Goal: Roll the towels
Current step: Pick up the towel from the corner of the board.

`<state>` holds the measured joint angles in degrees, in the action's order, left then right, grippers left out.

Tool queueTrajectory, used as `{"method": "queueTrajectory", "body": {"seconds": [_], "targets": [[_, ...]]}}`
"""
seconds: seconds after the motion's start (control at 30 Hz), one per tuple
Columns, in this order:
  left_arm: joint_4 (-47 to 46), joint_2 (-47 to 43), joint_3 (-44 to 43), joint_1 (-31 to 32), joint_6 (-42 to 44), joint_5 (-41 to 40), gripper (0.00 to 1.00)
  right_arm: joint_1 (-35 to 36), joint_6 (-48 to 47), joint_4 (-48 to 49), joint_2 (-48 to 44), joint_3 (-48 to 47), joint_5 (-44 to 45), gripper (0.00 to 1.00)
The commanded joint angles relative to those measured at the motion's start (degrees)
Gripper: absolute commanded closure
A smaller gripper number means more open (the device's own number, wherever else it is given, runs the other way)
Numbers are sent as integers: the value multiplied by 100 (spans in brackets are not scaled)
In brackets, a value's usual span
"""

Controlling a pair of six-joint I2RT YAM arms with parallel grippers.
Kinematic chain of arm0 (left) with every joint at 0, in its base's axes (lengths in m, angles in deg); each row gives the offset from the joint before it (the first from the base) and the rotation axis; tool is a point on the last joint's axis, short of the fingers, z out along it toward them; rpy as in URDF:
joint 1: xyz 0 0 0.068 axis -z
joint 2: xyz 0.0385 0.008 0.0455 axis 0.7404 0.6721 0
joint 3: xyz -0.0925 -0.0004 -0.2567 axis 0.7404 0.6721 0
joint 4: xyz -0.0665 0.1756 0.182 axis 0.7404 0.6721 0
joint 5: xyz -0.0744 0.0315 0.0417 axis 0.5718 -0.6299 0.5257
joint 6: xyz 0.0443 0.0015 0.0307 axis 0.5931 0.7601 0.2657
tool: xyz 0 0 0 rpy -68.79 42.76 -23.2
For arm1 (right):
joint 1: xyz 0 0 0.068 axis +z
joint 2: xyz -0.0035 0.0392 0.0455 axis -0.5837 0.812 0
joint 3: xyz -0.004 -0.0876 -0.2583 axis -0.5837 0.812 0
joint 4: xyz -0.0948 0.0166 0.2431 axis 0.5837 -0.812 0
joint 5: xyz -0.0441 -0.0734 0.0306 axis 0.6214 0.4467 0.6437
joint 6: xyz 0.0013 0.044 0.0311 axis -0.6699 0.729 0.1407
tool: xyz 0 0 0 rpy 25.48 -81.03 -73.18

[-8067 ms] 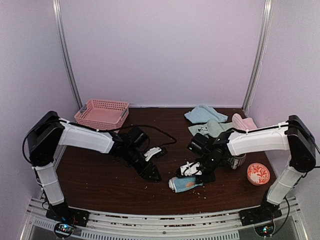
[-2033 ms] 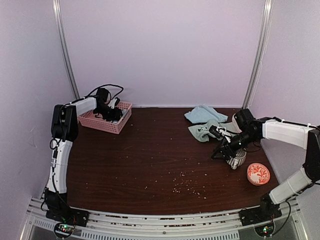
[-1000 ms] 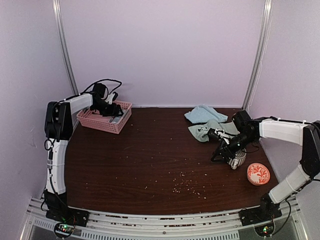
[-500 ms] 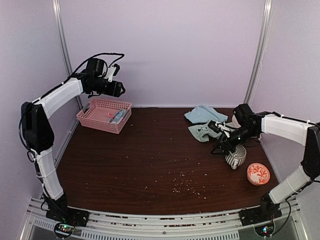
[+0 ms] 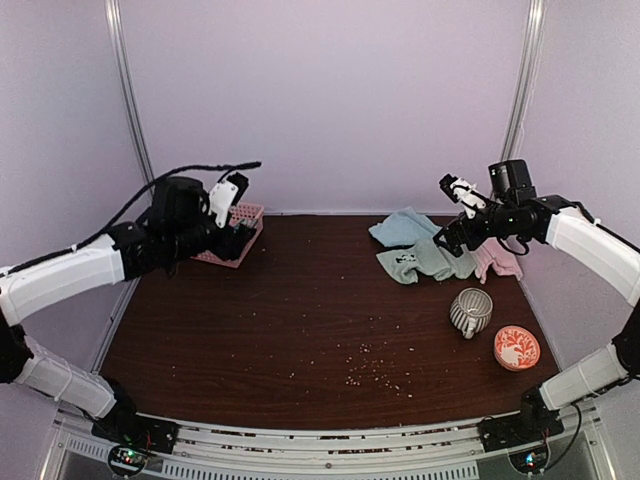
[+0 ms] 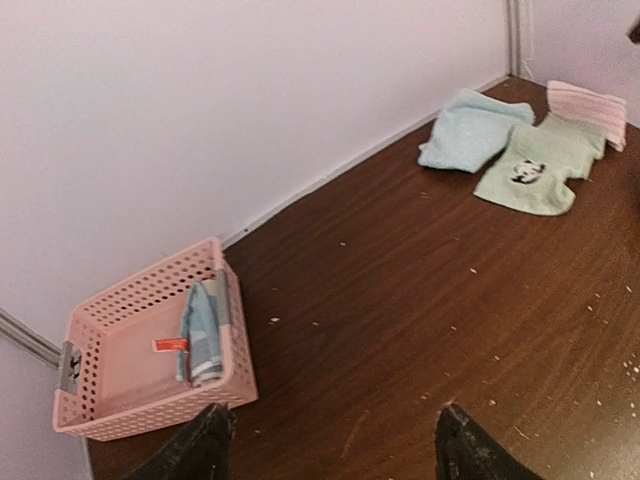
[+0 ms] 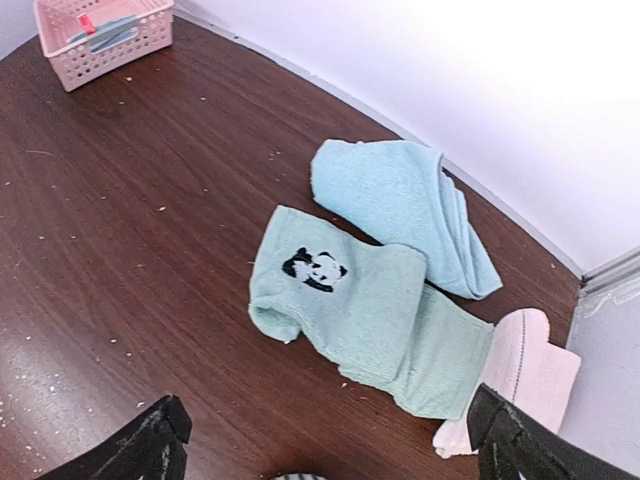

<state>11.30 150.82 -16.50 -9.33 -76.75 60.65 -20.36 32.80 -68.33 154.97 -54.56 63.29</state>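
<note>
The left gripper [image 6: 335, 412] hangs with jaws spread and empty near the basket [image 6: 130, 360], the right gripper [image 7: 327, 400] likewise over the green towel [image 7: 370, 310].

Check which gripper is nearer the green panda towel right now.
Right. The right gripper hovers open above the green panda towel. The left gripper is on the opposite side of the table, raised near the pink basket.

robot lab booth: blank lilac walls [image 5: 330, 100], dark table [image 5: 300, 330]
</note>
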Motion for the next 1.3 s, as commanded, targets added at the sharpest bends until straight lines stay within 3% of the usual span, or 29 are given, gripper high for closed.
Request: {"method": "queueTrajectory", "body": {"seconds": [0.0, 0.2, 0.4, 0.47, 0.5, 0.57, 0.63, 0.7, 0.8, 0.87, 0.97, 1.07, 1.27], "targets": [[-2089, -391, 1305, 767, 196, -1677, 6, -41, 157, 233, 408, -232, 863, 1], [-1632, 72, 1397, 792, -1113, -1330, 2, -51, 277, -28, 1690, -951, 1036, 24], [-2010, 337, 1677, 961, -1195, -1036, 2, -100, 587, -15, 2965, -1921, 1346, 34], [-1762, 209, 1429, 1312, -1000, -1889, 2, -124, 648, -120, 3341, -2256, 1352, 35], [-1723, 129, 1370, 1506, -975, -2715, 2, -140, 666, -118, 3498, -2384, 1410, 36], [-1544, 107, 1231, 1532, -1624, -4196, 2, -190, 684, -92, 3800, -2653, 1534, 36], [-1105, 318, 1087, 1323, -2435, -4923, 2, -262, 741, 35, 4059, -2905, 1666, 36], [-1486, 580, 1079, 955, -1850, -3929, 2, -362, 799, 169, 4350, -3264, 1622, 36], [-448, 1054, 415, 711, -2529, -3262, 2, -410, 869, 49, 4923, -3923, 1585, 38], [-213, 1225, 167, 735, -2493, -2698, 12, -418, 884, -108, 5279, -4318, 1497, 40], [-644, 1015, 525, 744, -2399, -1639, 28, -419, 893, -191, 5624, -4670, 1426, 42], [-960, 587, 885, 744, -2603, -1284, 35, -419, 863, -199, 5790, -4801, 1420, 45], [-709, 311, 990, 747, -2660, -1084, 36, -445, 912, -226, 5793, -4803, 1420, 45]]}}
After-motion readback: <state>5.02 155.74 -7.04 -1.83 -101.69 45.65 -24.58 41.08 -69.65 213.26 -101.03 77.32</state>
